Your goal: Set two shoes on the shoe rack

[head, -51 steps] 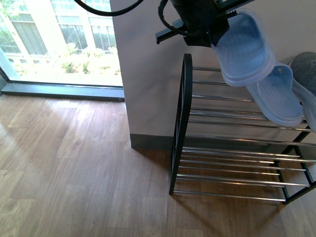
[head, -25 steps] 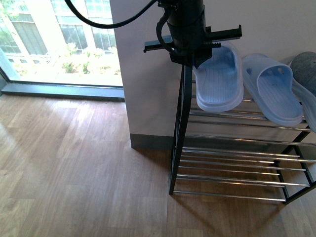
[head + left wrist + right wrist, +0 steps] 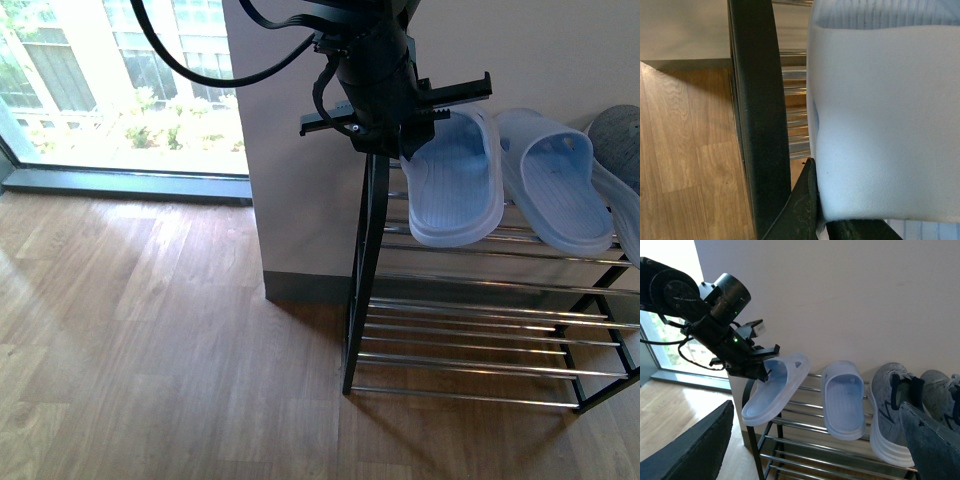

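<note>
Two pale blue slippers up top | left gripper clamped on first slipper, tilted at shoe rack left end | second slipper flat beside it | grey sneakers toward right end | right gripper spread wide.

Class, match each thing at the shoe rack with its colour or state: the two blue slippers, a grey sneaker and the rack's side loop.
Things:
1. slipper nearest the window
2. second slipper
3. grey sneaker
4. rack side loop

Colours or states:
A. black
B. white sole
C. lies free on the top bars
D. gripped by the left hand

Pairs: 1-D, 2-C, 3-B, 4-A
</note>
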